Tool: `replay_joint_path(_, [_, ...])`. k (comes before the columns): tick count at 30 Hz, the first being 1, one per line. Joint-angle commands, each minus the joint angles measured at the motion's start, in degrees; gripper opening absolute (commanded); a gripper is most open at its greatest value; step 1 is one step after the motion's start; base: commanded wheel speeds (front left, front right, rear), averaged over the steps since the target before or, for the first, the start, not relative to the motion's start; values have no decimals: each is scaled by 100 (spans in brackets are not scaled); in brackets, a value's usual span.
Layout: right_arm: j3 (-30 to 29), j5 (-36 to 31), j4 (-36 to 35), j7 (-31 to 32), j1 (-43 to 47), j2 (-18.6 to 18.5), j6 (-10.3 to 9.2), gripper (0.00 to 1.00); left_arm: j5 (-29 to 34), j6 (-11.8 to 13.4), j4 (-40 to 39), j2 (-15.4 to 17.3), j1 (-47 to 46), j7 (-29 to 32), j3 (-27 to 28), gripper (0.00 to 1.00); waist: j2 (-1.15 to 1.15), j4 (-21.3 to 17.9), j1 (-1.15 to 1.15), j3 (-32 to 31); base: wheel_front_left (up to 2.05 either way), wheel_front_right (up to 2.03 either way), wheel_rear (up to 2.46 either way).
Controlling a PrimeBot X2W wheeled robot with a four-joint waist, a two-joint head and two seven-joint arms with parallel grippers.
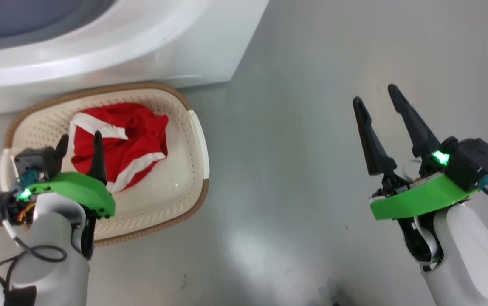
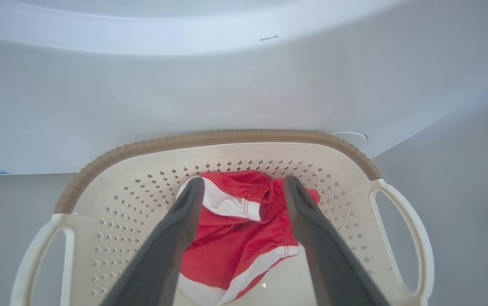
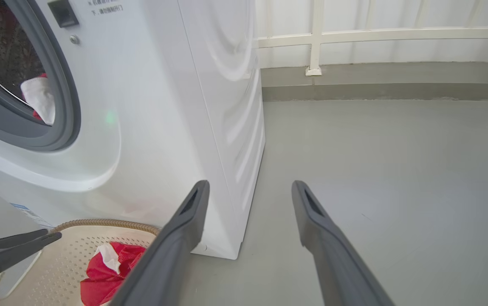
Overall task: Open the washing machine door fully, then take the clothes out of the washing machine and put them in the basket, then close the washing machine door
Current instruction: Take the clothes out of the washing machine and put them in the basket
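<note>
Print on the washing machine point(image 3: 150, 106) was unreadable. In front of it, crumpled red-and-white clothes point(image 1: 120, 136) lay in the perforated basket point(image 1: 199, 140); left gripper point(image 1: 80, 140) above and right gripper point(image 1: 375, 95) beside gaped empty.

Head overhead, wrists low — common basket point(image 1: 199, 140)

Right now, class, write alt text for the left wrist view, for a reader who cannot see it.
Red clothes with white stripes lie in a cream basket with a brown rim, seen between the two dark fingers of the open left gripper. Behind the basket stands the white washing machine, on a grey floor.
</note>
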Motion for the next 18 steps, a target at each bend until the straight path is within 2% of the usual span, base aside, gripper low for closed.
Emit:
replay_joint_path(1, [44,-71,-75,-36,256,-87,35,100,-31,-32,-270,104,348,-47,154,100,0,110,0,-391,0,0,0])
replay_joint_path(18, [-33,-87,118,-36,889,-237,35,100,51,-83,-1681,-61,1541,-47,340,100,0,358,0,-1648,0,0,0])
